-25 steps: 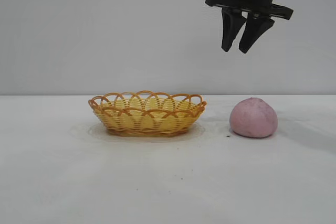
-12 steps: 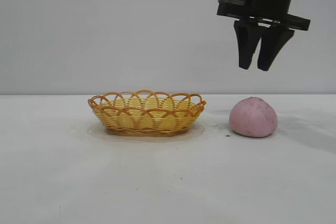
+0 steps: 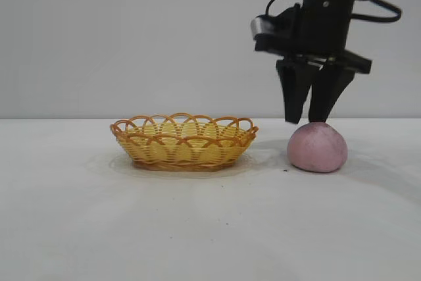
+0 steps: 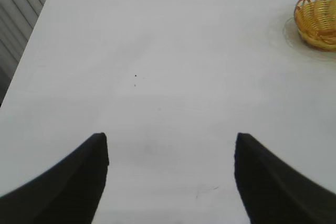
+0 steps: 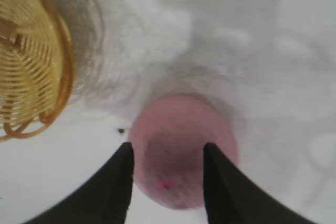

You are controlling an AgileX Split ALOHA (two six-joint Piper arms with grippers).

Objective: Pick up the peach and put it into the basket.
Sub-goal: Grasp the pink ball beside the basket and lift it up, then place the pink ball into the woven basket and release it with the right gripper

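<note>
The dusty-pink peach (image 3: 317, 148) sits on the white table to the right of the yellow wicker basket (image 3: 184, 141). My right gripper (image 3: 307, 120) points straight down over it, open, its tips level with the peach's top. In the right wrist view the two black fingers straddle the middle of the peach (image 5: 181, 124), narrower than its width, with the gripper (image 5: 167, 146) holding nothing and the basket (image 5: 26, 66) off to one side. My left gripper (image 4: 170, 137) is open over bare table, far from the basket (image 4: 317, 17), and is not in the exterior view.
A tiny dark speck (image 3: 285, 170) lies on the table just beside the peach. Open white tabletop (image 3: 197, 228) stretches in front of the basket and peach. A plain grey area borders the table's left edge in the left wrist view.
The right gripper has come down from high above the table until its tips reach the top of the peach. Peach, basket and left arm have not moved.
</note>
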